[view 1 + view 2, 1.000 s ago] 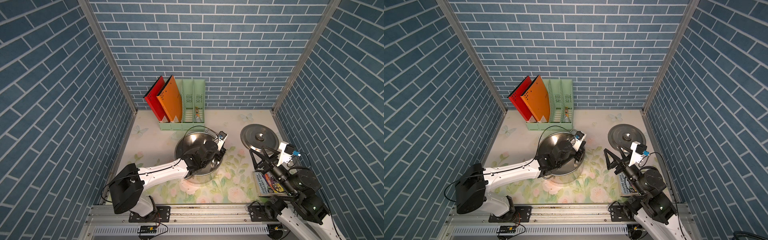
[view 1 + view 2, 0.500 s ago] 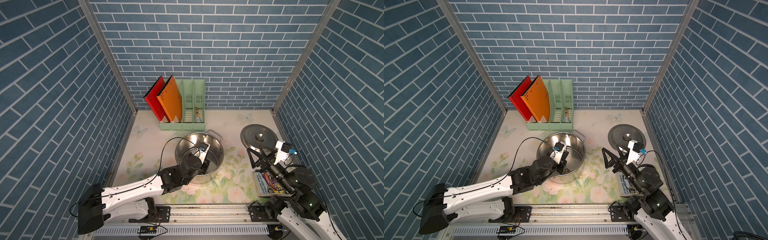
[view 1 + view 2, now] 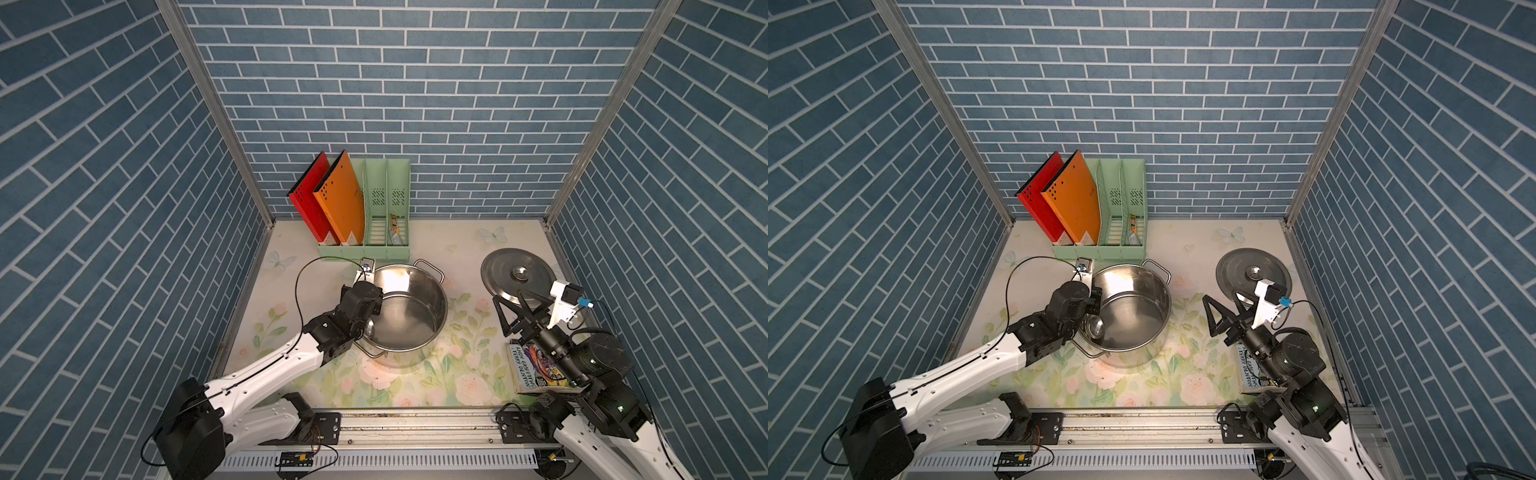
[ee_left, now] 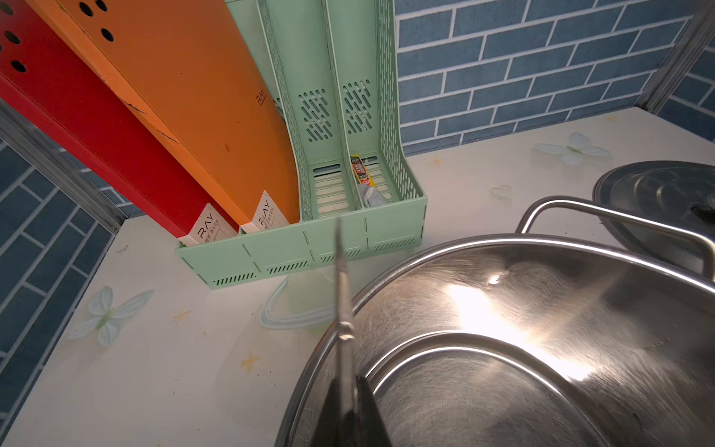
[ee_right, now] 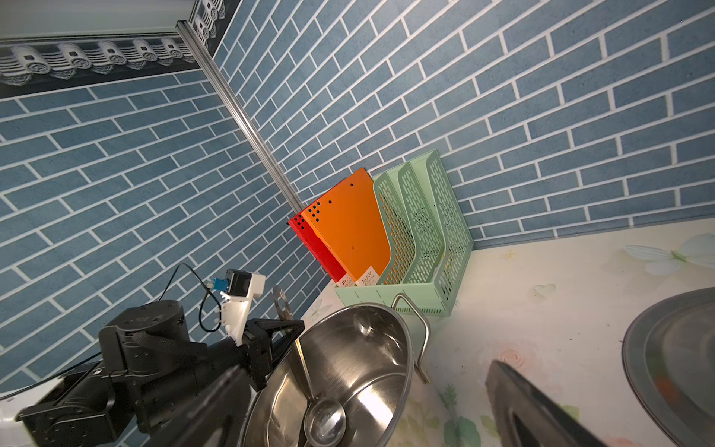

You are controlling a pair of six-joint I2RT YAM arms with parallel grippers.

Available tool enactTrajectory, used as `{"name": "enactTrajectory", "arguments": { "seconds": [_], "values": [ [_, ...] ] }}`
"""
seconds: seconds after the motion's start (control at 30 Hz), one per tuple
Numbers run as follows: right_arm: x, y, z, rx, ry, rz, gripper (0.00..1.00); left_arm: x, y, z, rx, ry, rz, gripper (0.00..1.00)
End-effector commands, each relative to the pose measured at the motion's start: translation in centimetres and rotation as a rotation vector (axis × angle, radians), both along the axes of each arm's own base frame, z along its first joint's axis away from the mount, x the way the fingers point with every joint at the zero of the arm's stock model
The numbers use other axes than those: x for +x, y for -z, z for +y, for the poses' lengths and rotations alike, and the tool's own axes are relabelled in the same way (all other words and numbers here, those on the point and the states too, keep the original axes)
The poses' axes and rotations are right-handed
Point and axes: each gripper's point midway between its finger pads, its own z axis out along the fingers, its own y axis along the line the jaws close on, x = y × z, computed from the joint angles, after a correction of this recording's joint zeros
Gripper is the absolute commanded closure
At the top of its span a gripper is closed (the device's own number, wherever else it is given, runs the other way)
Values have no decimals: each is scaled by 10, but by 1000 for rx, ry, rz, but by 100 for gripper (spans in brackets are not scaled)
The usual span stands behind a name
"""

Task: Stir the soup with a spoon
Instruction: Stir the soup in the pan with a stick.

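Spoon [image 5: 301, 362] is where I want it: it stands tilted inside the steel pot [image 3: 1159, 305], its round bowl low by the wall on the left arm's side, and its handle rises past the rim. My left claw [image 5: 288, 329] is clamped tight on that handle just above the rim; on the left wrist camera I see the slim handle [image 4: 342, 294] running out from between the dark fingers [image 4: 371, 414]. In a top view only the spoon bowl [image 3: 1095, 327] shows, below the arm.

My right claw [image 3: 509, 301] is spread wide with nothing in it, hovering between the pot and the steel lid [image 3: 517, 274], which lies flat on the desk [image 3: 457, 241]. Behind that claw a paperback book [image 3: 528, 370] lies by the desk's front edge. At the back wall stands a green file rack [image 3: 386, 249] with a red folder [image 3: 309, 203] and an orange folder [image 3: 340, 195].
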Motion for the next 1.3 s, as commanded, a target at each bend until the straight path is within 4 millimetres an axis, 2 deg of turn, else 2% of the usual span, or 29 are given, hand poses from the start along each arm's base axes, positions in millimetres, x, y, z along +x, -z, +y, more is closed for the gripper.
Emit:
{"name": "enactTrajectory", "arguments": {
  "seconds": [0.0,0.2,0.37,0.47,0.57,0.73,0.87,0.97,1.1,1.27],
  "values": [
    [-5,-12,-5,35,5,-11,0,21,-31,-22,-35,43,-75,100],
    [-8,-14,-9,35,15,-13,0,44,-45,-73,-112,175,-96,100],
    [-9,-14,-13,34,29,-10,0,44,-54,-120,-189,344,-113,100],
    [-10,-13,-14,34,29,-9,0,31,-55,-149,-193,451,-116,100],
    [-9,-12,-14,34,32,-10,0,8,-52,-178,-174,557,-117,100],
    [-8,-8,-11,34,25,-7,0,-29,-38,-202,-133,659,-93,100],
    [-7,-6,-11,31,24,-5,0,-65,-29,-203,-96,720,-79,100],
    [-5,-3,-9,36,22,-5,0,-84,-23,-190,-88,723,-58,100],
    [-2,1,-3,35,7,2,0,-95,-10,-154,-80,636,-15,100],
    [2,1,4,35,-12,0,0,-85,2,-88,-35,408,7,100]
  ]
}}
